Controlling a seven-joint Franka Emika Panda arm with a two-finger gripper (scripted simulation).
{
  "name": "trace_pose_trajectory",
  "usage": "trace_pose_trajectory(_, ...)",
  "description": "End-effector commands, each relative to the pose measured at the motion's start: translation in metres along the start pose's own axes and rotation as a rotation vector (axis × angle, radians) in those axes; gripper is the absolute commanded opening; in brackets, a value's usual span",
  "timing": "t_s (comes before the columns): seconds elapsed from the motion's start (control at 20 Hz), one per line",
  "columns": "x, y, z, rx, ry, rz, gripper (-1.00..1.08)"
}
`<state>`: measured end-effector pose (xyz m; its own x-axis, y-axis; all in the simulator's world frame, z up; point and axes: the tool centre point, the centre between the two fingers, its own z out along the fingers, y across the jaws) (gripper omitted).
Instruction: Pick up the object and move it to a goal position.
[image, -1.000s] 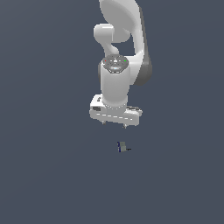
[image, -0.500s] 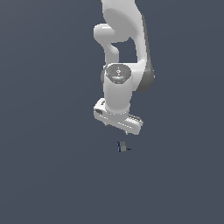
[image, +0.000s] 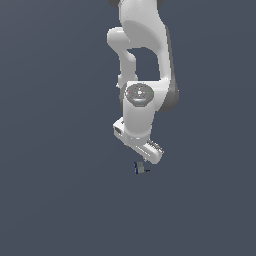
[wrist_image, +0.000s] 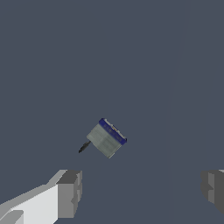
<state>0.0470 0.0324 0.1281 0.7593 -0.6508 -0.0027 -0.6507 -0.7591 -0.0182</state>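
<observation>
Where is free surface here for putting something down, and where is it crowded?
Nearly all the grey surface is bare: the wide patches on the exterior view's left and right of the arm, and the strip below the object. Only the spot where the gripper hangs close above the object is crowded.

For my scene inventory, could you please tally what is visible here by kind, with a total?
Small grey block with a dark blue edge and black stub: 1
White robot arm: 1
Gripper on that arm, fingers spread apart: 1
Total: 3
</observation>
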Motion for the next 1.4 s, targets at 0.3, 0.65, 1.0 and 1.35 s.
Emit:
trace_pose_trajectory(0.3,-0.001,-0.012,0.020,-0.004,-0.002,0.223,1.00)
trace_pose_trajectory(0.65,-0.002,-0.022,0.036,-0.009,-0.001,0.405,1.00)
trace_pose_trajectory(1.0,-0.004,-0.030,0.051,-0.013,0.003,0.576,1.00)
trace_pose_trajectory(1.35,-0.005,-0.036,0.061,-0.015,0.007,0.690,1.00)
